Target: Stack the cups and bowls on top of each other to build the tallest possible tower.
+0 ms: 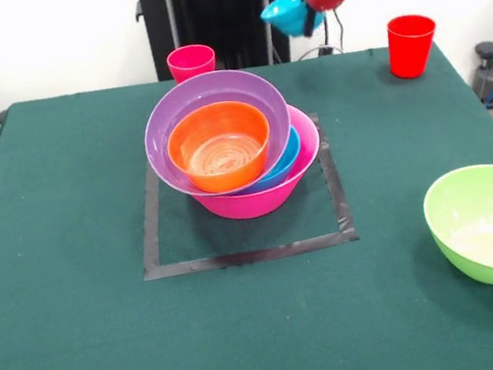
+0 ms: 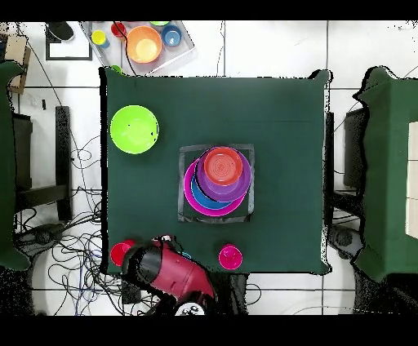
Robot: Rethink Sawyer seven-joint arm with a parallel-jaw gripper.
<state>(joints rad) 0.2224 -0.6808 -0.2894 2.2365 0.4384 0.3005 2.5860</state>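
Blue small bowl (image 1: 287, 13) hangs tilted in the gripper (image 1: 309, 15), clamped by its rim at the table's far edge, well apart from the tower (image 1: 234, 154). We judge it could slip. Orange bowl (image 1: 220, 146) sits in the leaning purple bowl (image 1: 180, 107), above a blue bowl (image 1: 285, 165) in the pink bowl (image 1: 258, 200); the green bowl (image 1: 492, 221) holds nothing.

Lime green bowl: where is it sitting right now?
In the front view the lime green bowl stands alone near the table's right edge, outside the taped square and apart from the tower.
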